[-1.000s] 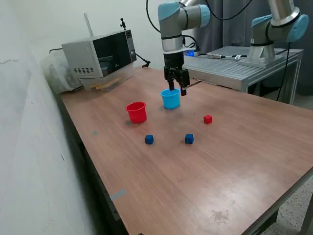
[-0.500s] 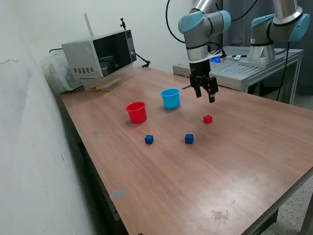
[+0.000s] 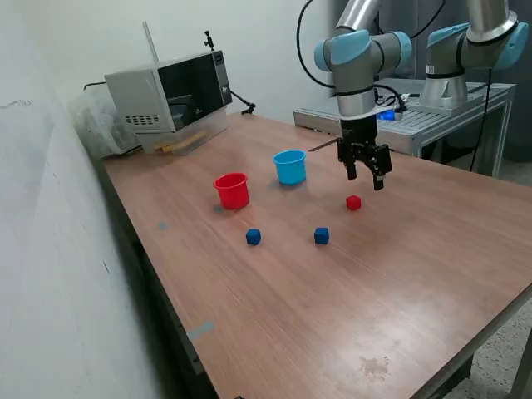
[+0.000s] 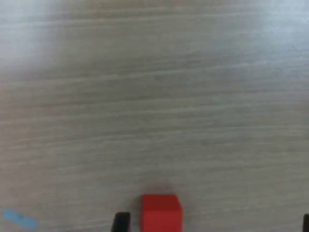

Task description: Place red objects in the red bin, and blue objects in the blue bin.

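Scene read from the exterior view's left to its right, as I see it from the remote station. On the wooden surface (image 3: 274, 299) stands the red bin (image 3: 232, 190); just to its right and slightly farther back stands the blue bin (image 3: 290, 166). Nearer the camera lie two blue cubes, one (image 3: 253, 238) below the red bin and the other (image 3: 322, 236) to its right, well apart from each other. Further right lies a single red cube (image 3: 353, 202); I see no second red cube in either view. The pincer (image 3: 368, 179) hangs above the surface just beyond this cube, its fingers spread and holding nothing. In the wrist view the red cube (image 4: 161, 212) sits at the frame's edge close beside one dark fingertip (image 4: 121, 221), not centred in the gap. Risks, in my judgement: if I descend without centring, that finger could land on the cube's top or shove it sideways, and the jaws would close on air or pinch one corner. A corner pinch could let the cube twist free during the carry to the red bin. The wrist picture is blurred, so I cannot judge the alignment finely.
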Available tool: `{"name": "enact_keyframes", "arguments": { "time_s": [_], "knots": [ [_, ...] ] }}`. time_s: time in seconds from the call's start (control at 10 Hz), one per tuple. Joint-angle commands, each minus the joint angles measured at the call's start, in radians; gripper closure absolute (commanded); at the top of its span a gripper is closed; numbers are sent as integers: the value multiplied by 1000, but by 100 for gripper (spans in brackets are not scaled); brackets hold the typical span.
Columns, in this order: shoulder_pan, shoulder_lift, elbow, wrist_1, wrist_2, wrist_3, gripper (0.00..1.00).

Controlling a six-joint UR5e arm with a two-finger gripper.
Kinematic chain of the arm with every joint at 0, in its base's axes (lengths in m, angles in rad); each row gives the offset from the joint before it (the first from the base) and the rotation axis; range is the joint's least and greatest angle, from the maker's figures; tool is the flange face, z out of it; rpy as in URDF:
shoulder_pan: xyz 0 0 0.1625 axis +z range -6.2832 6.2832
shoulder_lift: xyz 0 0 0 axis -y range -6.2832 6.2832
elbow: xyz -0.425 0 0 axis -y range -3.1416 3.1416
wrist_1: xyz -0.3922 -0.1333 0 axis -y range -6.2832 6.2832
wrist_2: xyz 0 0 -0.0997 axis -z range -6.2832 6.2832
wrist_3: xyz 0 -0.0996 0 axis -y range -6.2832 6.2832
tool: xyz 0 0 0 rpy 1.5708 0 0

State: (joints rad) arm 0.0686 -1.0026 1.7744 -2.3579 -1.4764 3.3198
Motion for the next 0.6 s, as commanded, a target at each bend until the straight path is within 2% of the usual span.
{"name": "enact_keyframes", "arguments": {
  "time_s": [0.0,0.2,0.4,0.5],
  "knots": [
    [14,56,-3,-79,-2,4,0],
    [11,74,-1,-127,-4,4,0],
    [7,81,2,-144,-33,4,0],
    [7,81,2,-150,-59,4,0]
  ]
}}
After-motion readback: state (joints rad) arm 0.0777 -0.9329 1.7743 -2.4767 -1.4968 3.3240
